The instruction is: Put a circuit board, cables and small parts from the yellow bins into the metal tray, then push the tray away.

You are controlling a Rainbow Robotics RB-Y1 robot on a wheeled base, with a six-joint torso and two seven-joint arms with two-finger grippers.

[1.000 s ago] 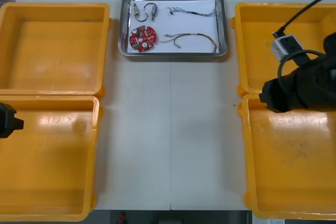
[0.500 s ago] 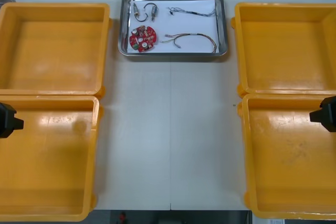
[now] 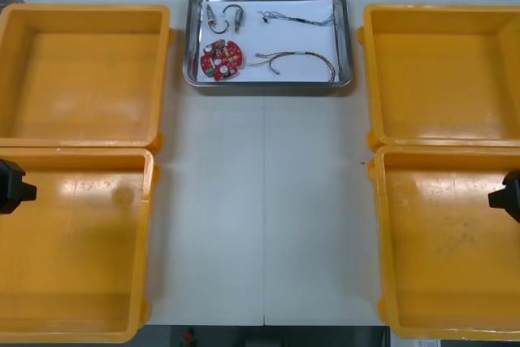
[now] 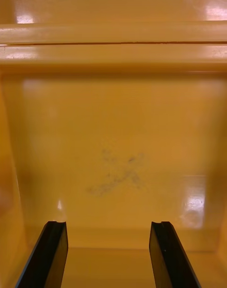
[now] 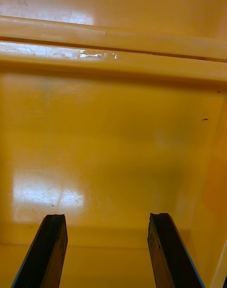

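**Front view.** The metal tray (image 3: 344,38), white inside, is seen at the middle of the far edge of the tabletop (image 3: 264,217). In its near left corner the round red circuit board (image 3: 221,60) is laid. A red and yellow cable (image 3: 296,61) lies beside the board, toward the tray's right wall. A thin cable (image 3: 296,17) is stretched along the far side. A curved black cable (image 3: 234,14) and a small metal part (image 3: 210,15) are kept in the far left corner.

The four yellow bins are placed at the tabletop's corners:
- the far left bin (image 3: 81,79)
- the near left bin (image 3: 73,258)
- the far right bin (image 3: 443,79)
- the near right bin (image 3: 447,258)

The left gripper (image 3: 12,187) is held at the left edge, over the near left bin. The right gripper (image 3: 508,197) is held at the right edge, over the near right bin. Both are well apart from the tray. From above, the width between the fingers cannot be told.

**Right wrist view.** The two black fingers (image 4: 49,255) are spread wide, and nothing is gripped or touched by them. The near right bin's floor is seen past them, with a dark scuff mark (image 4: 118,177) on it. The gripper is pointed toward the rim that meets the far right bin.

**Left wrist view.** The fingers (image 5: 47,252) are spread equally wide, with nothing held. They are raised over the near left bin's glossy floor and are pointed toward the far left bin's rim.
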